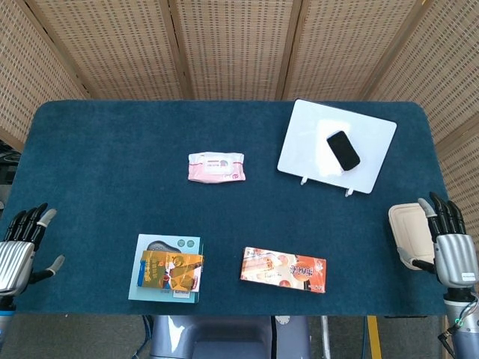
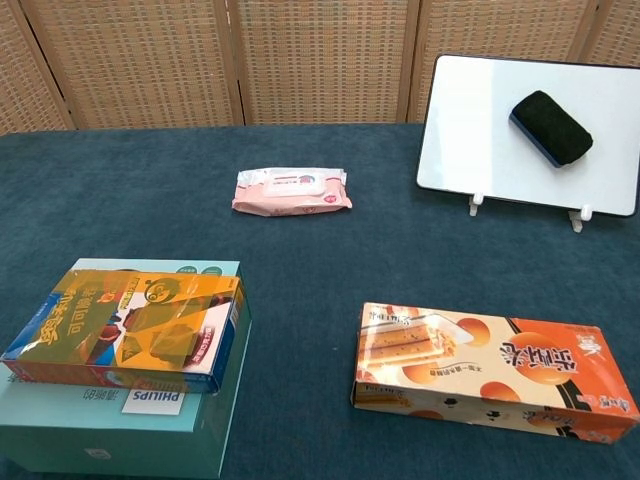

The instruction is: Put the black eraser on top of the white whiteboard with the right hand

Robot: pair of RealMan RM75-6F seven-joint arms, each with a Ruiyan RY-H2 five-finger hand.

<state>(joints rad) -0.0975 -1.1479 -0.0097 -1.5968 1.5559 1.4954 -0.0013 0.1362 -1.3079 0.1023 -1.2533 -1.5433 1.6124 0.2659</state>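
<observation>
Black eraser (image 1: 343,149) on white whiteboard (image 1: 310,142) | right hand (image 1: 451,253) fingers (image 1: 438,212) well apart

Head view: high, straight down, whole table (image 1: 112,134). Chest view: low, forward, nearer. Shared: table middle, whiteboard (image 1: 335,146).

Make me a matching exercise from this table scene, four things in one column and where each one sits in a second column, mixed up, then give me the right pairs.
Things:
1. black eraser
2. pink wipes pack
3. orange snack box
4. right robot hand

Places:
A. near front edge, right of centre
B. on the white whiteboard
C. beside the beige lidded container, at the table's right edge
D. alone near the table's middle

Pairs: 1-B, 2-D, 3-A, 4-C
</observation>
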